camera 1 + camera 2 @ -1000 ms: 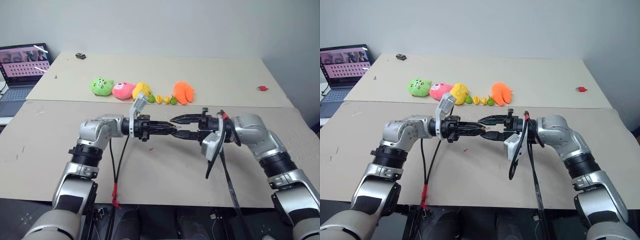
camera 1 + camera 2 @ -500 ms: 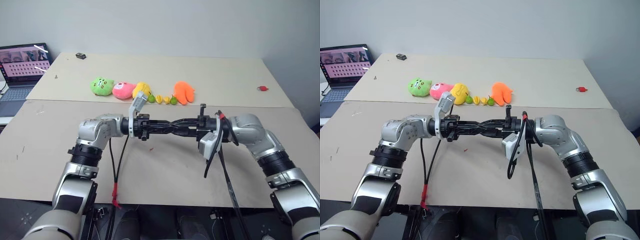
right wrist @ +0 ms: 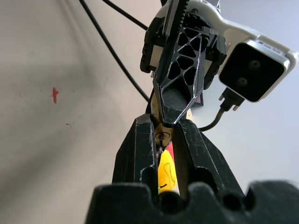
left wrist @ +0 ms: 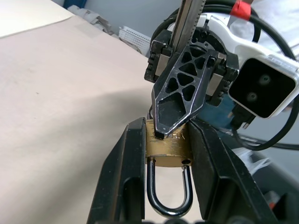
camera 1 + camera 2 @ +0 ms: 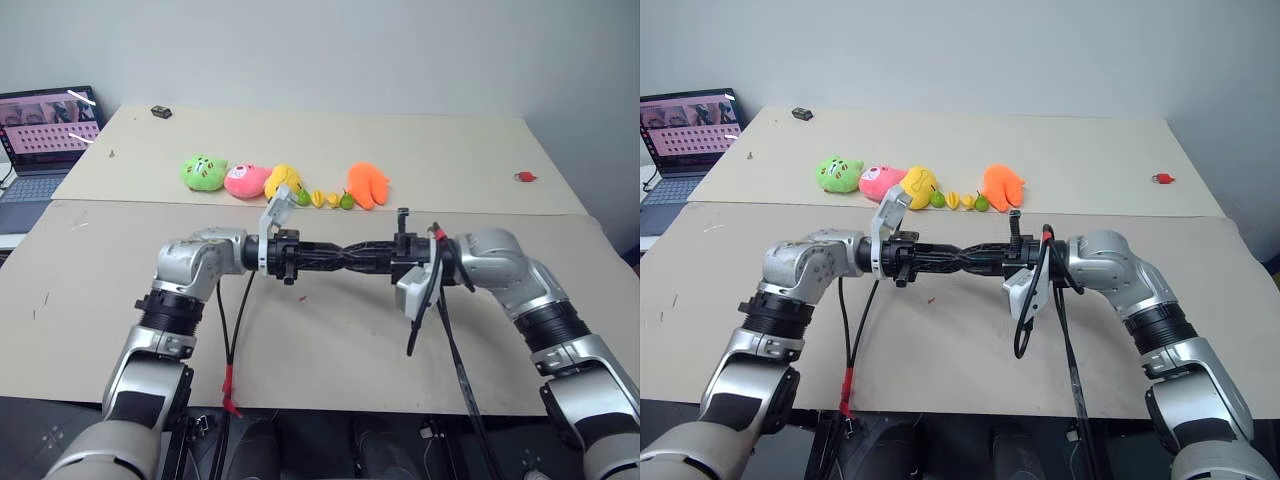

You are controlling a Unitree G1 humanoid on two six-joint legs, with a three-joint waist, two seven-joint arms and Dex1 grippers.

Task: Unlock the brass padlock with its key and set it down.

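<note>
The brass padlock (image 4: 168, 147) sits clamped between the two fingers of my left gripper (image 4: 168, 130), its silvery shackle (image 4: 169, 198) looping back toward the wrist. My right gripper (image 3: 164, 126) faces it tip to tip above the middle of the table (image 5: 300, 340). It is shut on the key (image 3: 162, 137), a small metal piece with the yellow plush toy in the background. One right fingertip (image 4: 168, 114) rests against the padlock's body. Whether the key sits inside the lock is hidden. In the left eye view the two grippers form one dark bar, with the left gripper (image 5: 338, 258) meeting the right gripper (image 5: 364, 258).
A row of plush toys lies at the back: green (image 5: 204, 172), pink (image 5: 245, 180), yellow (image 5: 283, 180), orange (image 5: 367, 185), with small toy fruits (image 5: 330, 199) between. A laptop (image 5: 45, 140) stands far left. A small red thing (image 5: 526, 177) lies far right.
The right gripper's fingers, spread apart a second ago, have closed and slid up against the left gripper's tips. The left arm has held its place.
</note>
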